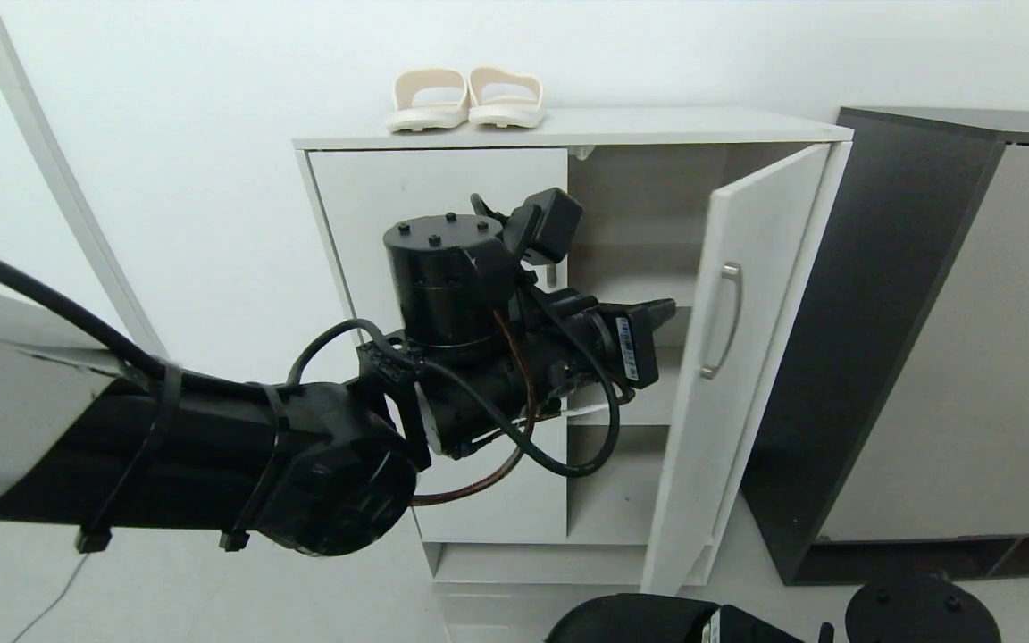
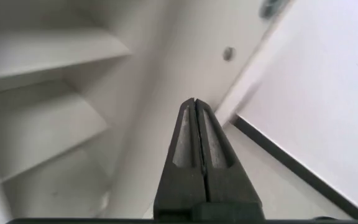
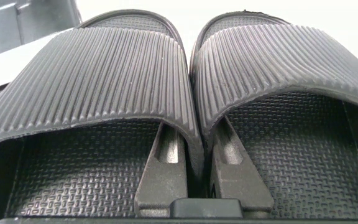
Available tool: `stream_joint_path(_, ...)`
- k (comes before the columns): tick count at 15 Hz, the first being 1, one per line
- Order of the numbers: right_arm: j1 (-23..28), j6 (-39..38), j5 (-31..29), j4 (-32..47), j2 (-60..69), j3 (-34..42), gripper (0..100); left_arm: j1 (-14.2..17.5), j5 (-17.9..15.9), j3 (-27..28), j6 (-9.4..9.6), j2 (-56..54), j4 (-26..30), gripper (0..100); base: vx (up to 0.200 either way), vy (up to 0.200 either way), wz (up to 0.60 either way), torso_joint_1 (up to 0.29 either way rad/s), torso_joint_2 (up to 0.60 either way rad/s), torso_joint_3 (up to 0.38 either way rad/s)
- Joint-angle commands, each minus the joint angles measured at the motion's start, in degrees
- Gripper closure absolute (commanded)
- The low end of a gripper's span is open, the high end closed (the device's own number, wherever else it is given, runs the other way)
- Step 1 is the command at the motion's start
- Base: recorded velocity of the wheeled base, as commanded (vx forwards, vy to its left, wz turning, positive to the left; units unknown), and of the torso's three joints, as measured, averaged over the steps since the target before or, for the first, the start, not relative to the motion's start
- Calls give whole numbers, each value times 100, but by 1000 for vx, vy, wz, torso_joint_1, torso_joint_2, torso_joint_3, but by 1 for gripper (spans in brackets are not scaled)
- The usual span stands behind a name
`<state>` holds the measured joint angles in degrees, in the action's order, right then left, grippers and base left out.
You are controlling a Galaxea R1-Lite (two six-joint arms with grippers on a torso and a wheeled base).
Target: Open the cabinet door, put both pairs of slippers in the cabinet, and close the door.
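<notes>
The white cabinet (image 1: pixel 657 125) stands at centre, with its door (image 1: pixel 747 357) swung open toward 3 o'clock. A dark grey cabinet (image 1: pixel 881 313) is just beside it at 3 o'clock. The cream slippers (image 1: pixel 467 98) lie on the cabinet top at 12 o'clock. The right gripper (image 3: pixel 194 127) pinches the black slippers (image 3: pixel 104 81) together by their inner edges. The left gripper (image 2: pixel 195 102), closed and empty, is before the open shelves (image 2: pixel 42 124).

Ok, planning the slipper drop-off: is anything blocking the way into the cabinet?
Yes: the left arm hangs in front of the open compartment, its shut claw pointing at the door's inner face. The door stands open.
</notes>
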<state>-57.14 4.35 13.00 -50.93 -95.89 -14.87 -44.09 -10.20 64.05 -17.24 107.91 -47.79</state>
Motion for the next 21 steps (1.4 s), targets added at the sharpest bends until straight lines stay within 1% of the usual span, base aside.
stream_joint_path(1,-69,13,1,-4,27,28,100,-135,115,-50,27,-68,-20,100,-200,0,0,2,2,2)
stream_joint_path(3,-69,13,-8,-40,27,37,100,-99,247,-77,27,-112,-29,100,0,0,0,0,0,0)
stream_joint_path(4,-69,4,-8,-66,0,37,100,-12,291,-112,27,-174,-29,100,0,0,0,0,0,0)
stream_joint_path(5,-61,4,-16,-110,-35,37,100,85,405,-261,36,-279,-29,100,0,0,0,0,0,0)
stream_joint_path(6,-34,4,-25,-163,-96,19,100,155,660,-455,45,-499,15,100,0,0,0,0,0,0)
stream_joint_path(7,124,-5,-69,-242,-219,-42,100,226,906,-683,45,-719,6,100,0,0,0,0,0,0)
stream_joint_path(8,335,-5,-148,-321,-334,-112,100,296,1082,-877,54,-903,-11,100,0,0,0,0,0,0)
stream_joint_path(9,774,-154,-456,-585,-641,-367,100,481,1495,-1457,98,-1492,24,100,0,0,0,0,0,0)
stream_joint_path(10,932,-532,-825,-804,-835,-648,100,665,1680,-2002,133,-2055,41,100,0,0,0,0,0,0)
stream_joint_path(11,1003,-936,-1238,-857,-1028,-991,100,823,1820,-2538,151,-2635,173,100,0,0,0,0,0,0)
stream_joint_path(12,1047,-1130,-1537,-857,-1204,-1264,100,964,2242,-2960,256,-3206,472,100,0,0,0,0,0,0)
stream_joint_path(13,1108,-1156,-1748,-857,-1371,-1440,100,1017,2919,-3338,344,-3821,964,100,0,0,0,0,0,0)
stream_joint_path(14,1117,-1165,-1915,-857,-1476,-1554,100,1272,3297,-3645,361,-4445,1483,100,0,0,0,0,0,0)
stream_joint_path(15,1117,-1165,-2108,-866,-1503,-1598,100,1755,3297,-3795,484,-5025,1940,100,0,0,0,0,0,0)
stream_joint_path(16,1117,-1156,-2328,-866,-1511,-1624,100,2309,3323,-3882,581,-5606,2485,100,0,0,0,0,0,0)
stream_joint_path(17,1117,-1156,-2425,-866,-1503,-1677,100,2731,3358,-3970,572,-6221,2942,100,0,0,0,0,0,0)
stream_joint_path(18,1117,-1156,-2433,-866,-1485,-1668,100,2968,3429,-4085,608,-6739,3337,100,0,0,0,0,0,0)
stream_joint_path(19,1117,-1156,-2433,-866,-1485,-1659,100,3126,3569,-4225,775,-7205,3821,100,0,0,0,0,0,0)
stream_joint_path(20,1108,-1156,-2442,-866,-1485,-1650,100,3337,3719,-4410,898,-7592,4102,100,0,0,0,0,0,0)
stream_joint_path(21,1099,-1147,-2442,-866,-1494,-1650,100,3618,3745,-4603,924,-7900,4199,100,0,0,0,0,0,0)
